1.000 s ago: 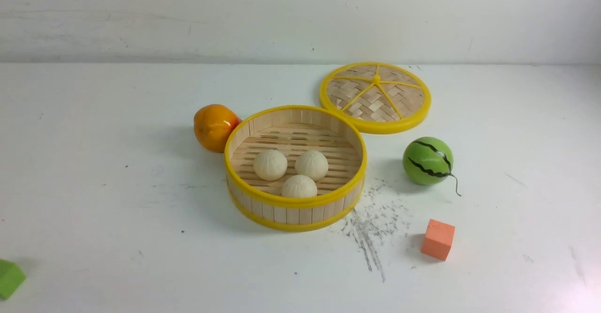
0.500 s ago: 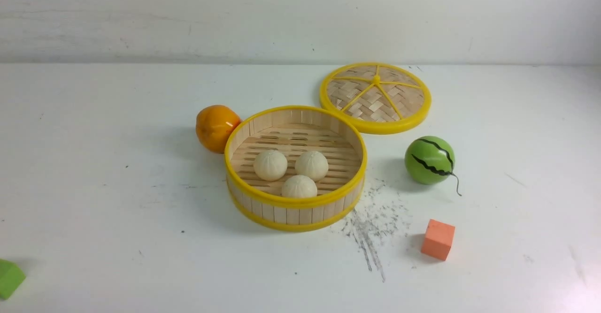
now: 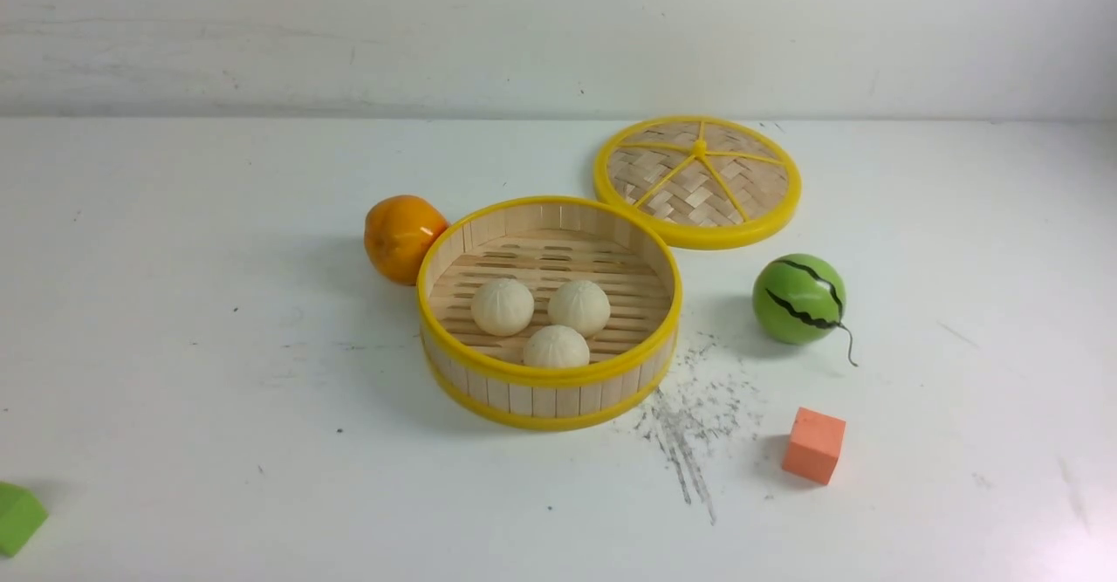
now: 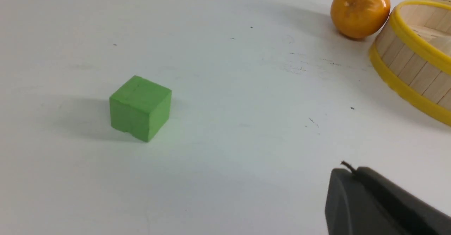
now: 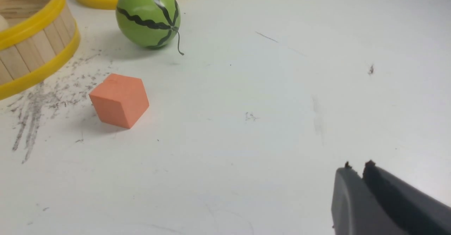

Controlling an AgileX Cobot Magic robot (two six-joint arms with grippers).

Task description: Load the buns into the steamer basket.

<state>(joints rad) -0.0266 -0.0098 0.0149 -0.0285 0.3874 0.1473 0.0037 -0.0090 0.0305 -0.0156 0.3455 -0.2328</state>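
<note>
Three cream-white buns (image 3: 503, 306) (image 3: 579, 307) (image 3: 556, 346) lie close together on the slatted floor of the steamer basket (image 3: 548, 375), which stands in the middle of the table. Neither arm shows in the front view. In the left wrist view my left gripper (image 4: 348, 169) hangs over bare table, well short of the basket's wall (image 4: 412, 73), its jaws shut and empty. In the right wrist view my right gripper (image 5: 357, 167) is over bare table too, far from the basket (image 5: 31, 51), fingers together with only a notch at the tips and nothing between them.
An orange (image 3: 403, 238) touches the basket's far left side. The woven lid (image 3: 697, 181) lies flat behind the basket on the right. A green striped melon ball (image 3: 798, 297) and an orange cube (image 3: 814, 445) sit to the right. A green cube (image 3: 16, 519) is at the front left.
The orange and the melon ball have shifted very slightly to the right. The buns and the basket have not moved.
</note>
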